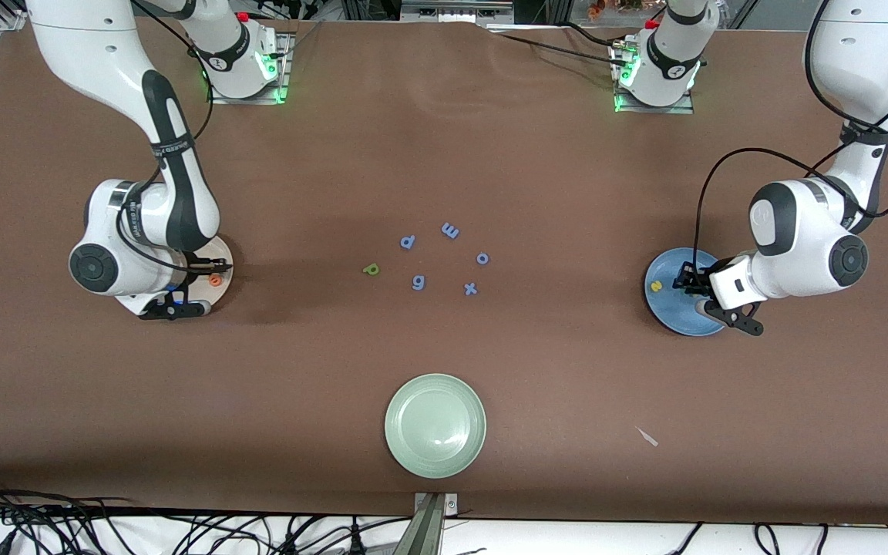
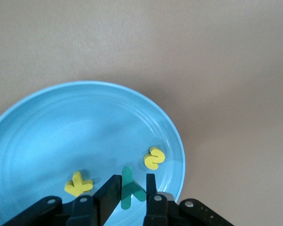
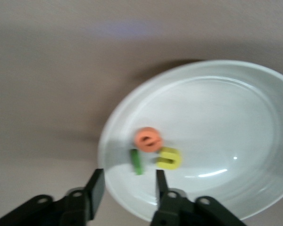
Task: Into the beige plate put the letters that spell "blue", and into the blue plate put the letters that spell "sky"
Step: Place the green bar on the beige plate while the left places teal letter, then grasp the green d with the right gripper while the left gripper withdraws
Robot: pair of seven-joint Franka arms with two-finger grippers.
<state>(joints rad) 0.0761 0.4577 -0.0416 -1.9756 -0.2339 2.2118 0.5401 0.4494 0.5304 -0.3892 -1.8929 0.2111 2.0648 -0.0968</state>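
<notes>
- The small green foam letter lay alone on the brown desk (image 1: 567,401). It looked light and squashy, best pinched by its edges.
- The left end effector (image 2: 132,188) was clamped on the teal foam y (image 2: 131,187) over the round blue plate (image 2: 47,136).
- The right end effector (image 3: 127,186) hung with its fingers apart over the round beige plate (image 3: 254,113), which held the orange e (image 3: 148,139).

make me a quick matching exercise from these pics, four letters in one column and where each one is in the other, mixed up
Things:
1. orange e
2. yellow s
3. teal y
4. green p-shaped letter

Places:
A. between the left gripper's fingers, over the blue plate
B. lying free in the blue plate
C. on the bare table, beside the periwinkle letters
D. in the beige plate, below the right gripper

Pairs: 1-D, 2-B, 3-A, 4-C
</notes>
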